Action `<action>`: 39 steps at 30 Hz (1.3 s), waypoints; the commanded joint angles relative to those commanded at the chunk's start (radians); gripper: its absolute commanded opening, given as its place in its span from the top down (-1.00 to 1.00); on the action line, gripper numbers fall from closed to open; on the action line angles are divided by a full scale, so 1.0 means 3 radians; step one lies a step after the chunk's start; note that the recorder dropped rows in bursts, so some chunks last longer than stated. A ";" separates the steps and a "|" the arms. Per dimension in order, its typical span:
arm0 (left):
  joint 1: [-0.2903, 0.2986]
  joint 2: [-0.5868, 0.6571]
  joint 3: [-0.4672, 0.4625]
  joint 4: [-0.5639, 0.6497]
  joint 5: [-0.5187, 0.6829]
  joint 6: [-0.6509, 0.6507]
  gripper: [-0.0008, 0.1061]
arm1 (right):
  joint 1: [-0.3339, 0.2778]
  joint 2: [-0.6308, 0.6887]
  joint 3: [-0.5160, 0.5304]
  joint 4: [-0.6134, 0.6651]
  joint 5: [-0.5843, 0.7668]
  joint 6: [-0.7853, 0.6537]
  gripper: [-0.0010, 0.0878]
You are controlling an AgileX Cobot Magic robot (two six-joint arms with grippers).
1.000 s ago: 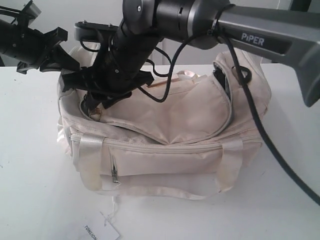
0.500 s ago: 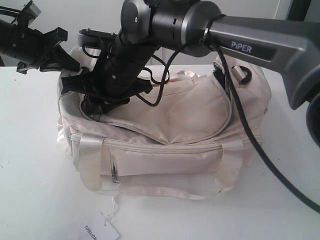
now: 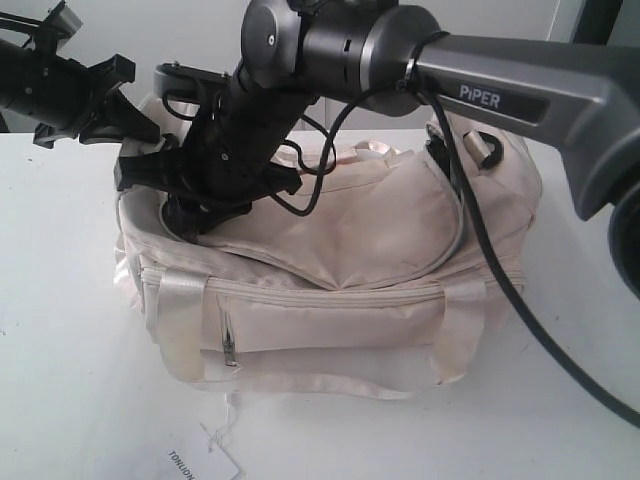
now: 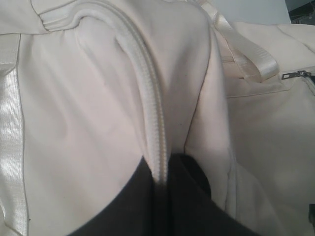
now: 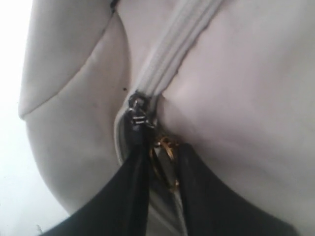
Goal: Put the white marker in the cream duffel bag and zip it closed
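The cream duffel bag (image 3: pixel 350 240) lies on the white table (image 3: pixel 60 350). At the bag's left end, my left gripper (image 3: pixel 140 135) is shut on the zipper seam (image 4: pixel 150 108); its dark jaws pinch the tape in the left wrist view (image 4: pixel 162 184). My right gripper (image 3: pixel 190 212) reaches across to the bag's left end. It is closing on the gold ring zipper charm (image 5: pixel 165 160), just behind the dark slider (image 5: pixel 138 113). Behind the slider the zipper teeth run closed. The white marker is not in view.
A white paper tag (image 3: pixel 205 462) lies at the table's front edge. The right arm's black cable (image 3: pixel 490 260) drapes over the bag's right side. A front pocket zip pull (image 3: pixel 229 345) and shiny handles (image 3: pixel 180 310) face the camera. A metal ring (image 3: pixel 487 150) sits at the bag's right end.
My right gripper has come down a little toward the top zipper, and the gold ring is now hidden beneath it in the exterior view. The left gripper has not moved.
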 joint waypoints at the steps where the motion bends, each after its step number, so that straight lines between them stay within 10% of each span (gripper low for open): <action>1: 0.0000 0.0000 0.0000 0.0000 0.0000 0.0000 0.99 | 0.0000 0.0000 0.0000 -0.0003 0.0000 0.0000 0.88; 17: 0.0000 0.0000 0.0000 0.0153 -0.0006 0.0007 0.99 | 0.0000 -0.0377 -0.0006 -0.0014 -0.0229 -0.0257 0.98; 39: 0.0000 0.0000 0.0000 0.0124 -0.0083 -0.0006 0.99 | 0.0087 -0.0328 -0.0006 0.0131 0.0550 -0.0553 0.98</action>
